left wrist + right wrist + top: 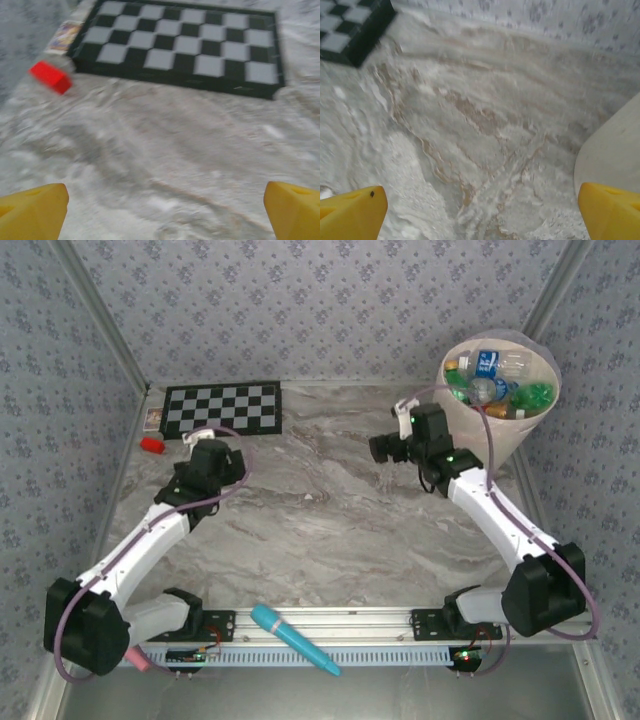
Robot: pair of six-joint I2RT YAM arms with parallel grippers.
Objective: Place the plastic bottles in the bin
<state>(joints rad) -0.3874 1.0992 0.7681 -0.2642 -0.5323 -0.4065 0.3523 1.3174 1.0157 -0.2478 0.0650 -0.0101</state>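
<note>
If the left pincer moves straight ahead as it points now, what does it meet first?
Probably the near edge of the chessboard, though depth is unclear. The red block lies left of that line.

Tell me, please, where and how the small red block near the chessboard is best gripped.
Probably from straight above, with the jaws across its two long faces. The red block is an oblong box that lies flat and low on the table, close by the chessboard corner. The open left gripper is nearest.
</note>
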